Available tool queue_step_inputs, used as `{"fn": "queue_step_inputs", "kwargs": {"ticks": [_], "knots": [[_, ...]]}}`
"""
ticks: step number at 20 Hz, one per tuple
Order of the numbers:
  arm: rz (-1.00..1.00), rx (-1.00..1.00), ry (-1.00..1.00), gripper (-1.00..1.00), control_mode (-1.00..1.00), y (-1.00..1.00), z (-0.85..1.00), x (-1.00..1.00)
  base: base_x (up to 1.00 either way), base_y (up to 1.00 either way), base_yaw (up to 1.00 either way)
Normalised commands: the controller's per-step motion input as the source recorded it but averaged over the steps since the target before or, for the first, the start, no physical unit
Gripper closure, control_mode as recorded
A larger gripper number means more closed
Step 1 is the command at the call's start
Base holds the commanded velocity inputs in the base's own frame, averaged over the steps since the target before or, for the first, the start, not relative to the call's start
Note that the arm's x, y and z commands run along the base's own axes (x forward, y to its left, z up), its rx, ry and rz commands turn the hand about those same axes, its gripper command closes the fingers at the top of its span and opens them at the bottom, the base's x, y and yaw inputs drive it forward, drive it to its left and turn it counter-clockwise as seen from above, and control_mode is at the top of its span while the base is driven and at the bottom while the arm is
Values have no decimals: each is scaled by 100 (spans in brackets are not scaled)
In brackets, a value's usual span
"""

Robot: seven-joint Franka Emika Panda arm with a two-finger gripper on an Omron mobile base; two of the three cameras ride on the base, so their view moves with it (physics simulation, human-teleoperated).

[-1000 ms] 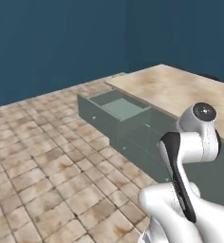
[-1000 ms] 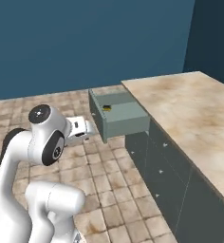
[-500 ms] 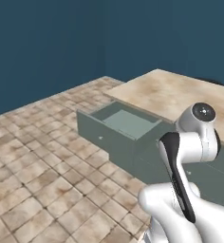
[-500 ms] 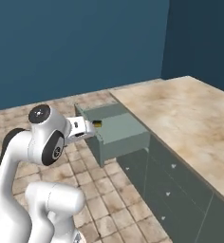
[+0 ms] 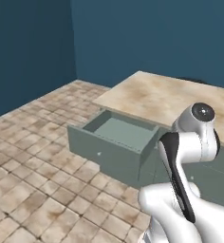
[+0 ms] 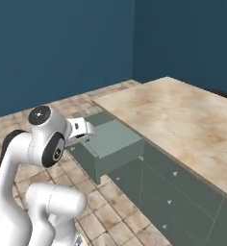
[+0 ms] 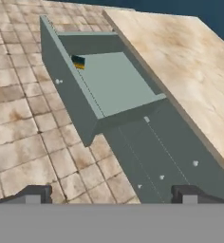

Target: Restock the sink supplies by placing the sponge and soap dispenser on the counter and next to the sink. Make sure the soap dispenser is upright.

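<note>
The view has swung; the blocky yellow-green sponge (image 7: 78,62) lies in the grey-green drawer (image 7: 115,85).

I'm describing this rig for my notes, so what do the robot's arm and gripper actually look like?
The arm is glossy white, made of rounded, tubular segments with dark joints: round black end caps with grey centres and a black strip along one link. The gripper has a white body and two small dark grey, blocky fingertips. No cables or markings show.

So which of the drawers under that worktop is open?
The top drawer at the cabinet run's end is pulled out, with the sponge inside; the others sit flush.
</note>
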Motion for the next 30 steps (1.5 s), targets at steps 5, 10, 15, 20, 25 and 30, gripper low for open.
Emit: {"fn": "queue_step_inputs", "kwargs": {"ticks": [5,10,15,20,25,30], "knots": [[0,0,0,-100,100,0,0,0,28,62,-39],[0,0,0,-100,100,0,0,0,22,77,-39],[0,0,0,-100,100,0,0,0,13,76,-34],[0,0,0,-100,100,0,0,0,16,85,-33],[0,0,0,-100,100,0,0,0,8,78,-32],[0,0,0,-100,100,0,0,0,6,59,-29]]}}
